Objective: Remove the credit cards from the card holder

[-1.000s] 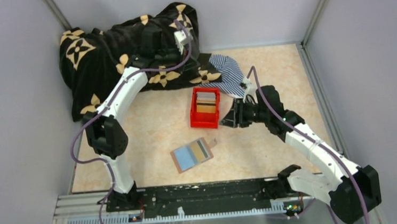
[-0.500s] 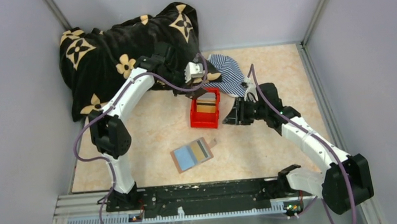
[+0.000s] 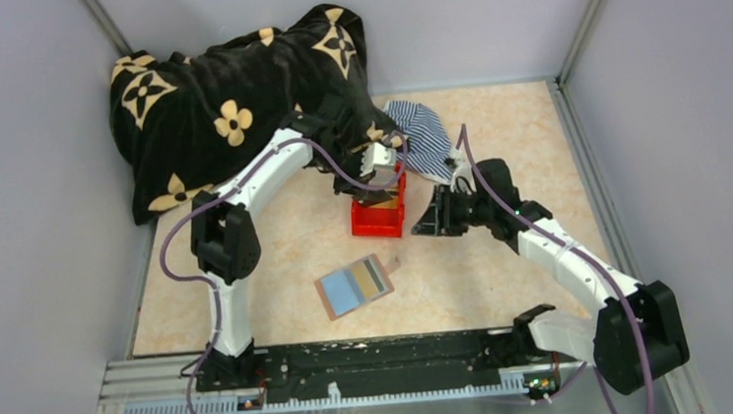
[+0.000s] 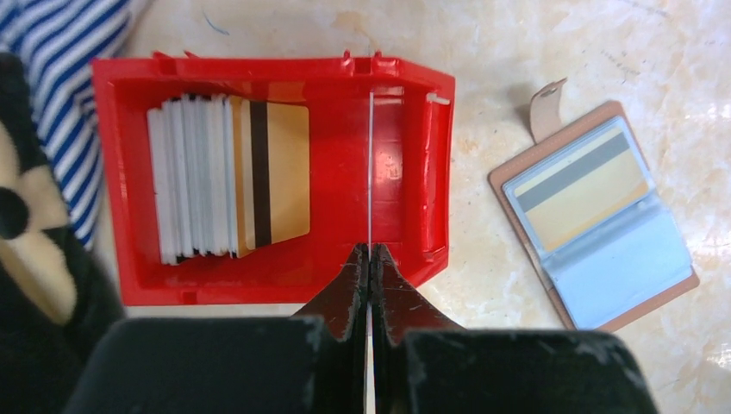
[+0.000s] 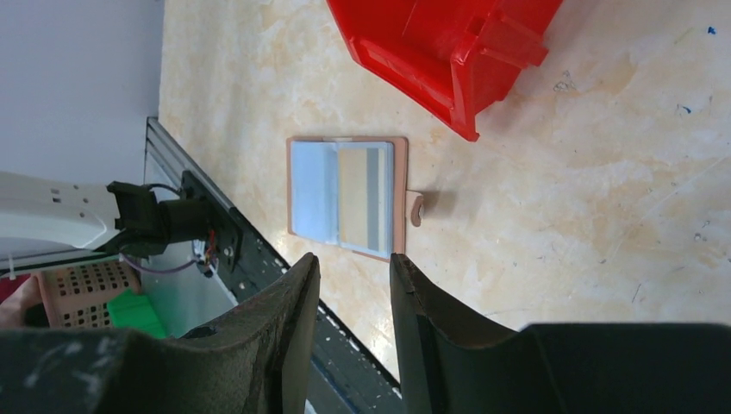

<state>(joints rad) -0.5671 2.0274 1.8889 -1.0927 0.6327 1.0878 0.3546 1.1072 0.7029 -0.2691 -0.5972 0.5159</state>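
The card holder (image 3: 355, 308) lies open on the table, near the middle front. An orange card with a grey stripe (image 3: 364, 279) sits in one of its clear pockets. It also shows in the left wrist view (image 4: 517, 228) and the right wrist view (image 5: 400, 198). My left gripper (image 3: 380, 179) hangs over the red box (image 3: 376, 228), shut on a thin card seen edge-on (image 4: 371, 172); its colour cannot be told. My right gripper (image 3: 423, 224) is open and empty, well above the table, just right of the box.
The red box (image 4: 259, 285) holds a stack of several upright cards (image 4: 194, 181) with an orange one in front. A black flowered cloth (image 3: 206, 101) and a striped cloth (image 3: 421, 133) lie at the back. Grey walls enclose the table.
My left arm swung from over the black cloth at the back forward and down to the red box. My right gripper stayed beside the box, almost still.
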